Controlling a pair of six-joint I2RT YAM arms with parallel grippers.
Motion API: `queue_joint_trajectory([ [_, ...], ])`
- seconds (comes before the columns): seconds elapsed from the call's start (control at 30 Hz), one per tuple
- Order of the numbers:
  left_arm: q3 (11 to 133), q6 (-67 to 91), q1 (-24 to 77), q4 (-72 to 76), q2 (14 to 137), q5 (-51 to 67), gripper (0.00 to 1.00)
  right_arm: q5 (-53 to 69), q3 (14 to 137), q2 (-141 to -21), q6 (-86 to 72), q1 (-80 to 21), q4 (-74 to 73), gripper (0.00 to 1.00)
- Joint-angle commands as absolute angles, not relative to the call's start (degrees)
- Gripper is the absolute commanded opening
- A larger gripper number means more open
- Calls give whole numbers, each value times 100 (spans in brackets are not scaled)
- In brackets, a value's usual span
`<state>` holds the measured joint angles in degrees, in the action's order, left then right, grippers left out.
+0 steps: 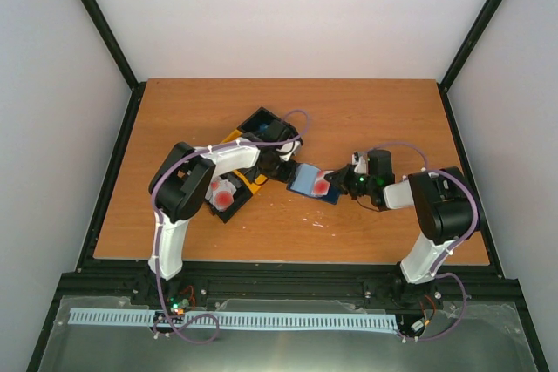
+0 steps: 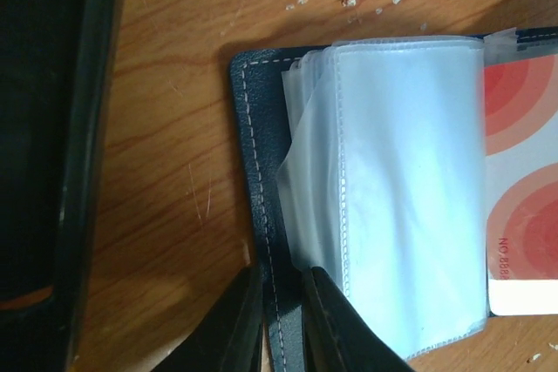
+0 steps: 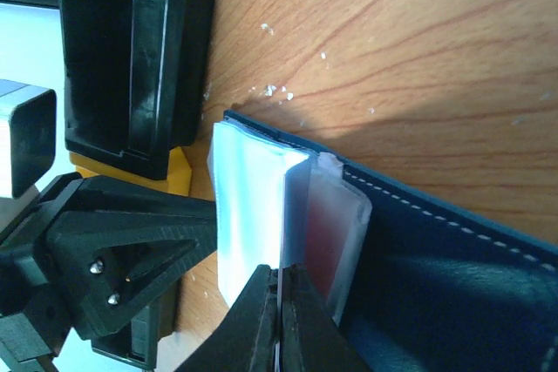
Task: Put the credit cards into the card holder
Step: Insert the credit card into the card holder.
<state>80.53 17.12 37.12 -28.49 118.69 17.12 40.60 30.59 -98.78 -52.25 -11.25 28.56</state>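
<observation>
Soft even overhead light, pale walls nearly washed out, faint arm shadows on the table (image 1: 366, 119), sheen on the clear sleeves (image 2: 410, 172) ahead of the left gripper (image 2: 281, 278), its fingers (image 2: 228, 328) dark and soft-focused, deep shade on the card holder (image 3: 453, 302) right of the right gripper (image 3: 279, 274), blown-out white far left.

The card holder (image 1: 305, 180) lies open mid-counter (image 1: 375, 119), just right of the tray (image 1: 261, 116). One credit card (image 1: 323, 185) sits in its right half; more cards (image 1: 225, 196) lie in the tray's near compartment. The left tool (image 2: 281, 324) is at the holder's left edge, and the right tool (image 3: 279, 320) at its right.
</observation>
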Motion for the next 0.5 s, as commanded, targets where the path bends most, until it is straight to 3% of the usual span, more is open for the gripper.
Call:
queue_joint_trajectory([
  [0.0,8168,1661,3832,-3023,12084,1399,14,4217,3025,-9990,-5344,-1107,3173,3],
  [0.47,8172,1705,3832,-3079,12133,1449,11,3928,3164,-10195,-4909,-1107,3013,3],
])
